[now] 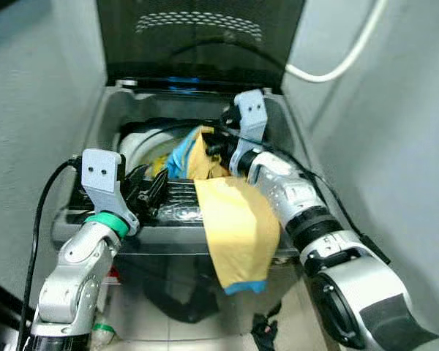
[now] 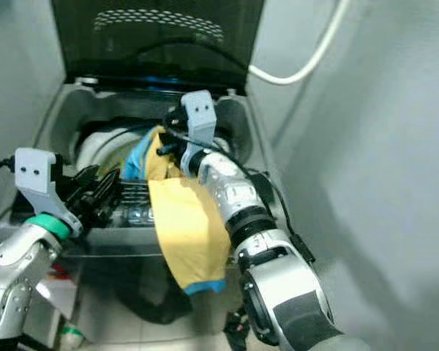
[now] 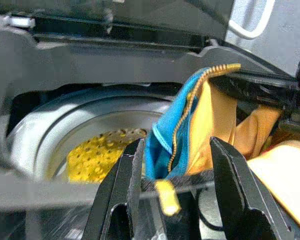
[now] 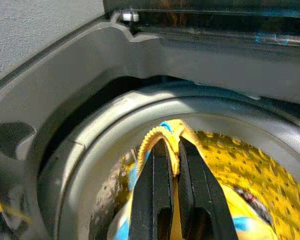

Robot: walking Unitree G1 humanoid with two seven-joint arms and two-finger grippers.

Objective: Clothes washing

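Soft matt cloth garment [image 1: 238, 227], glossy grey plastic washer rim [image 4: 65, 115], perforated drum [image 3: 97, 155].

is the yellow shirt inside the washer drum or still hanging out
Mostly out: the yellow garment drapes over the washer's front rim, its top pinched by the right gripper above the drum.

Off to my right a white hose [image 1: 342, 64] curves down across the pale grey wall [image 1: 395, 131]. A second plain wall [image 1: 29, 110] closes in on my left. Below me the floor is laid with light tiles [image 1: 168, 333], and a dark heap [image 1: 179, 300] lies on them, though I cannot tell what it is. Near my left side, low down, I see something small and white with a green band [image 2: 72, 334]
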